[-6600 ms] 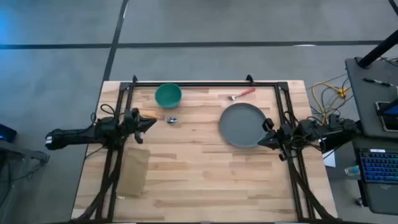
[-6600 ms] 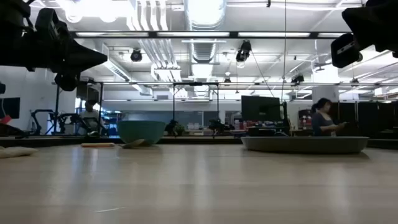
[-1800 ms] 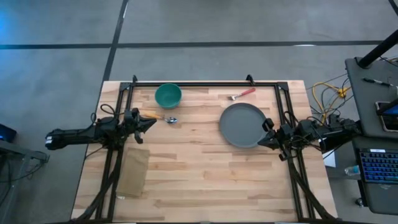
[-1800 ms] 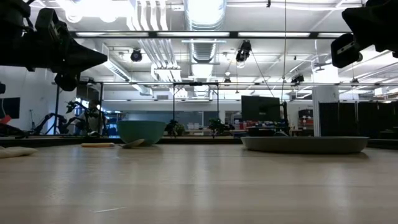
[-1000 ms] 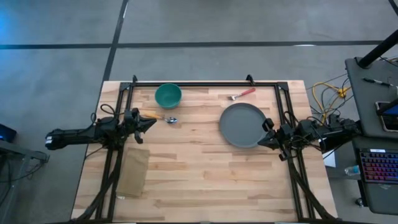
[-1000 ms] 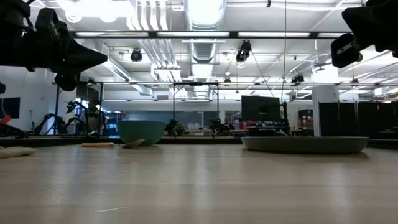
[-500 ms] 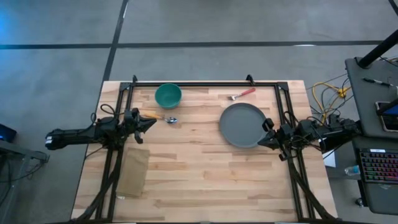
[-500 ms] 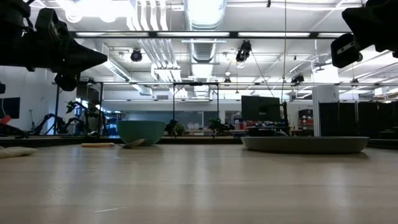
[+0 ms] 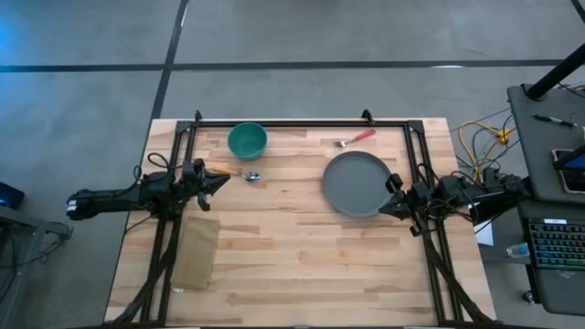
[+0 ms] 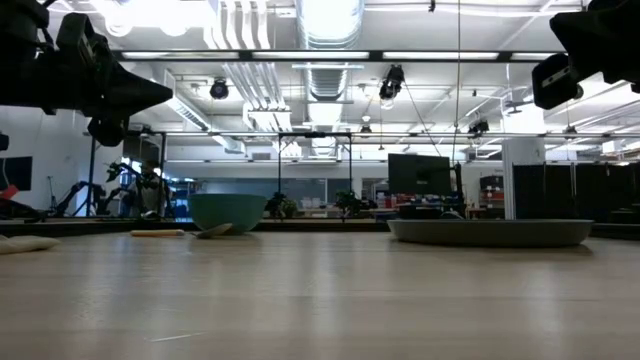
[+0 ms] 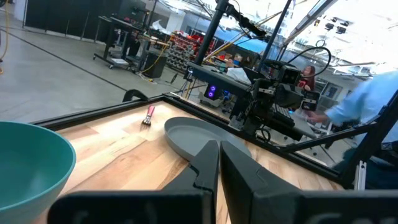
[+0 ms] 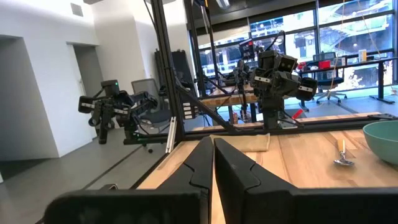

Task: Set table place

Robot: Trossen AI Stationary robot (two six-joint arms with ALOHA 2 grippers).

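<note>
The pale wooden table [image 9: 302, 265] carries a teal bowl [image 9: 247, 140], a grey plate [image 9: 357, 183], a spoon [image 9: 236, 173] with a light handle, a red-handled fork [image 9: 355, 139] and a tan napkin [image 9: 196, 252], each lying flat on the wood. My left gripper [image 9: 219, 180] hovers shut above the left side, its tip beside the spoon's handle. My right gripper [image 9: 384, 203] hovers shut just off the plate's right rim. In the left wrist view the shut fingers [image 11: 219, 155] point at the plate [image 11: 205, 137]. In the right wrist view the shut fingers [image 12: 213, 152] point across at the napkin [image 12: 249, 142].
A black rail frame [image 9: 302, 122] edges the far side and runs down both flanks of the table. The near half of the wood [image 9: 311, 274] is bare beside the napkin. A person in blue [image 11: 367, 106] stands beyond the table's right side, near a desk with a laptop [image 9: 558, 247].
</note>
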